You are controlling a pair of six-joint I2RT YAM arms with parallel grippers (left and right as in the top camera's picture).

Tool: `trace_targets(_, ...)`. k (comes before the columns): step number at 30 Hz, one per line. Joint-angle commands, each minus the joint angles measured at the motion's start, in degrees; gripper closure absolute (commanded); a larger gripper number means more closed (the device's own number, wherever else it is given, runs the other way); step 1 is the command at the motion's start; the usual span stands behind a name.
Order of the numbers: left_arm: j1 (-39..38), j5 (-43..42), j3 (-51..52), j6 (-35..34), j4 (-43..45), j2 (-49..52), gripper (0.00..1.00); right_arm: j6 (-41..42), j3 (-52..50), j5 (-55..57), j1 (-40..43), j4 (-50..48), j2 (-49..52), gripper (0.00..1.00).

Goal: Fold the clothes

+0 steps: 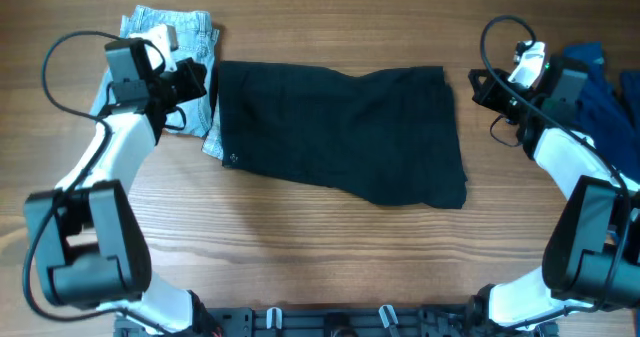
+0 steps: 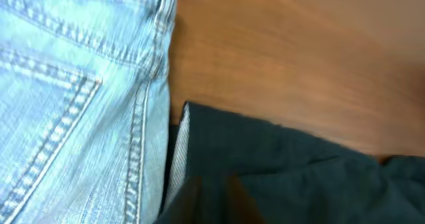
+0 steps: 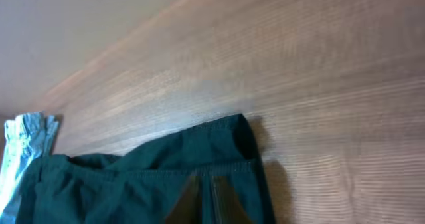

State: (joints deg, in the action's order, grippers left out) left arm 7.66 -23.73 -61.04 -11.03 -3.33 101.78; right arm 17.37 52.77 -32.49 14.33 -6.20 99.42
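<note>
Black shorts [image 1: 340,132] flat at table [image 1: 300,242] centre, denim shorts [image 1: 165,27] touching at 10 o'clock, blue garment [image 1: 600,97] at 2 o'clock, left gripper [image 1: 195,80] at shorts' 10 o'clock corner, spread unclear, right gripper [image 1: 476,82] by 2 o'clock corner, jaws narrow.

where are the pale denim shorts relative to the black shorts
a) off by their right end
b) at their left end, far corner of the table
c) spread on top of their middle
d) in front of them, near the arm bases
b: the denim shorts lie at the table's far-left corner, right against the left edge of the black shorts.
</note>
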Motion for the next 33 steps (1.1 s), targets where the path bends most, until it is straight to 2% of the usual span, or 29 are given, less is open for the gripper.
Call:
trace_targets(1,-0.42,1.07,-0.17,0.31,-2.49,1.4,0.73,-0.9,0.94,1.77,-0.39,5.4,-1.38,0.73)
trace_targets(2,-0.42,0.31,-0.17,0.33,-4.61,0.85,0.67,-0.85,0.94,2.64,-0.39,9.18,-1.38,0.65)
trace_targets(4,-0.42,-1.68,-0.17,0.33,-9.11,-0.04,0.65,-0.85,0.94,4.55,-0.39,15.37,-1.38,0.44)
trace_targets(7,-0.44,-2.84,-0.17,0.35,-17.9,-1.01,0.61,-0.87,0.94,7.41,-0.39,24.68,-1.38,0.38)
trace_targets(9,-0.44,-2.8,-0.15,0.37,-24.46,-0.9,0.59,-0.83,0.94,7.17,-0.39,28.87,-1.38,0.37)
trace_targets(11,-0.46,-2.8,0.07,1.53,-27.41,-0.83,0.57,-0.74,0.94,7.19,-0.39,32.17,-1.38,0.37)
trace_targets(13,-0.63,-2.8,0.07,2.34,-30.45,-0.83,0.61,-0.7,0.87,6.95,-0.46,35.21,-1.38,0.41)
trace_targets(16,-1.38,-2.8,0.07,4.46,-33.79,-0.83,0.62,-0.85,0.63,7.17,-1.07,38.25,-1.38,0.56)
trace_targets(18,-1.84,-2.82,0.04,4.44,-34.47,-0.85,0.62,-0.55,-0.44,7.8,-1.97,38.88,-1.38,0.57)
trace_targets(20,-2.08,-2.69,0.04,4.48,-34.75,-0.85,0.58,2.34,-2.03,11.39,-2.75,38.23,-1.38,0.48)
trace_targets(21,-2.12,-2.14,0.04,4.46,-34.86,-0.85,0.58,3.08,-2.73,12.81,-3.06,37.59,-1.38,0.48)
trace_targets(25,-2.23,1.6,0.07,4.48,-35.58,-0.83,0.6,5.81,-7.19,15.56,-4.63,31.91,0.79,0.75)
trace_targets(26,-2.32,2.71,0.11,4.48,-35.87,-0.74,0.62,6.69,-7.89,16.39,-4.68,30.95,1.66,0.88)
trace_targets(27,-2.36,3.54,0.24,4.48,-36.11,-0.72,0.67,7.3,-8.26,17.94,-4.66,30.58,2.45,0.96)
trace_targets(30,-2.36,6.51,1.16,4.48,-36.37,-0.72,0.81,10.21,-8.22,25.7,-3.69,31.17,3.23,0.96)
trace_targets(33,-2.36,7.96,2.6,4.48,-36.39,-0.72,0.86,11.13,-7.34,31.23,-0.61,32.35,3.02,0.96)
